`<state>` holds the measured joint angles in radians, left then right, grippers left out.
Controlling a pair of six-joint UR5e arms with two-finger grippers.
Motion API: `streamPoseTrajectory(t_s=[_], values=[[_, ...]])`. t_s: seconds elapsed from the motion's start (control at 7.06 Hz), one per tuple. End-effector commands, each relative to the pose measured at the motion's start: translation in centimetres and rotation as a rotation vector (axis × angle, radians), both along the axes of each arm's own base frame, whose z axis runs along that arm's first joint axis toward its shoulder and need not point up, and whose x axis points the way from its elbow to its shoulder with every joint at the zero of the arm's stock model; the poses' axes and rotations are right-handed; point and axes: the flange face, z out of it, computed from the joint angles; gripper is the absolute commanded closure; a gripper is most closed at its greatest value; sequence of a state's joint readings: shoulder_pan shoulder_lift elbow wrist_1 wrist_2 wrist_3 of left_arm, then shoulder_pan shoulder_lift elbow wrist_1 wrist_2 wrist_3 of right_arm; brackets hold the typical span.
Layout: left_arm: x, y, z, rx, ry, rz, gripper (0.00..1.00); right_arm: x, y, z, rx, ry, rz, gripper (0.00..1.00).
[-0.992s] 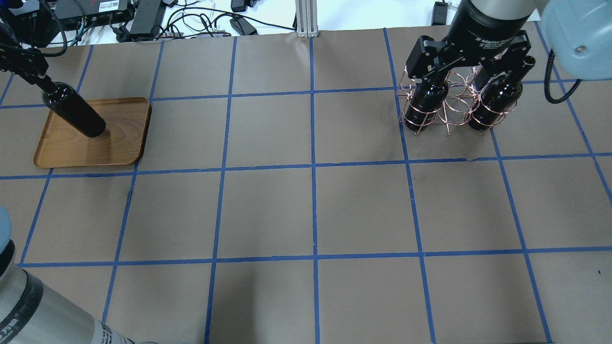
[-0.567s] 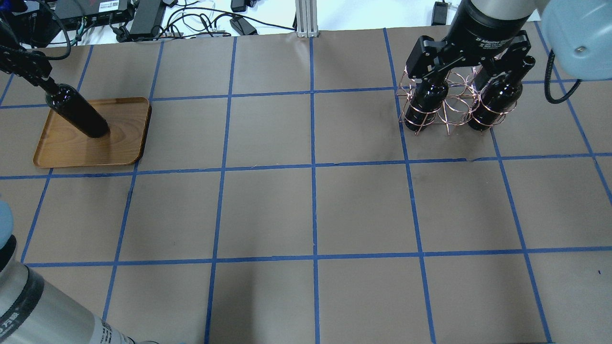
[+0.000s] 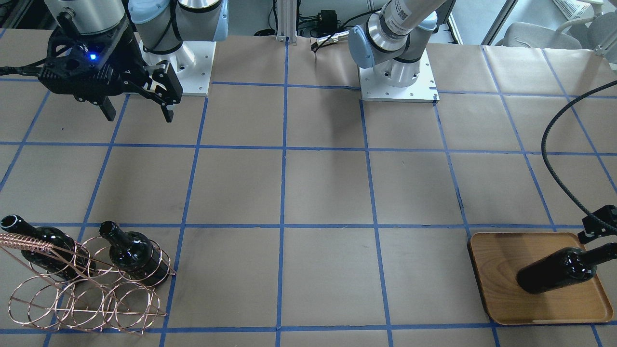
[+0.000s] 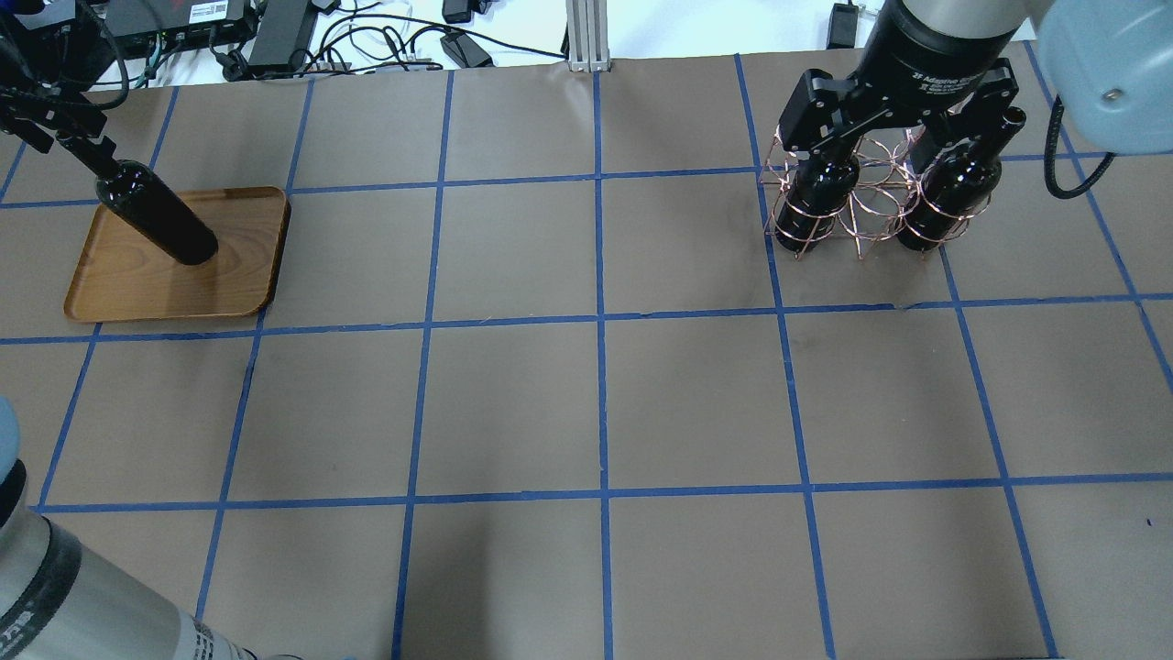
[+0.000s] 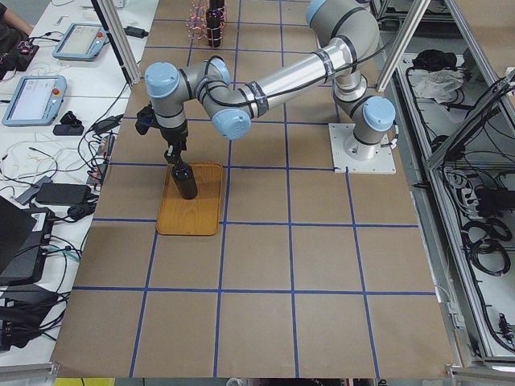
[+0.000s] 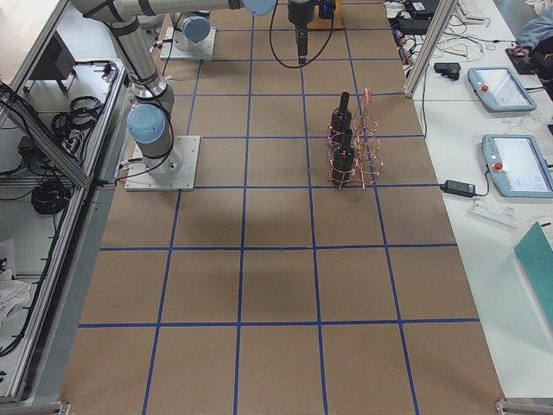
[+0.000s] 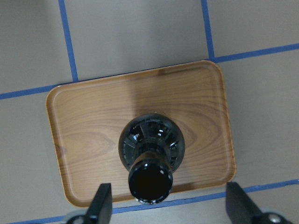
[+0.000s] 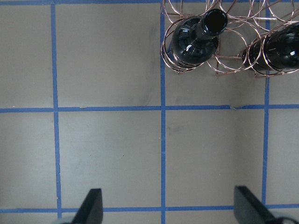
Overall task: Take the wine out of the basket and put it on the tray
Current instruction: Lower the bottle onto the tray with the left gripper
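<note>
Left gripper (image 7: 168, 196), spread wide, straddles the wine (image 7: 152, 142) without touching. Below it we see that bottle upright on the tray (image 7: 88, 116).

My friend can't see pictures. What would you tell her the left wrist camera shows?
A black wine bottle stands upright on a wooden tray, seen from straight above so its open mouth faces the camera. The left pincer is open, with one finger on each side, not touching it.

bright, even light; sharp frames
</note>
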<state>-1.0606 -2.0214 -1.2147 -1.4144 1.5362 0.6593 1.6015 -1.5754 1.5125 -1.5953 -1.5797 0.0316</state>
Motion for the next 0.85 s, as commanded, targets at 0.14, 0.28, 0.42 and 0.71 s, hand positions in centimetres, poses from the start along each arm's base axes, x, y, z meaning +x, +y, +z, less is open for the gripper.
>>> streamPoseTrajectory(t_s=[0.14,0.28,0.42,0.71], values=[[-3.7,5.4,7.3,0.069,-0.019,0.016,0.0,0.0,0.0,0.0,0.0,-0.001,-0.001,0.0],[-6.6,7.3,10.3,0.052,-0.089,0.069,0.0,0.0,0.0,0.0,0.0,0.0,-0.001,0.0],[-10.6,8.6,11.5,0.037,-0.096,0.048,0.0,0.0,0.0,0.0,0.0,0.0,-0.001,0.0],[-19.2,10.8,11.4,0.023,-0.073,0.136,0.0,0.0,0.0,0.0,0.0,0.0,-0.001,0.0]])
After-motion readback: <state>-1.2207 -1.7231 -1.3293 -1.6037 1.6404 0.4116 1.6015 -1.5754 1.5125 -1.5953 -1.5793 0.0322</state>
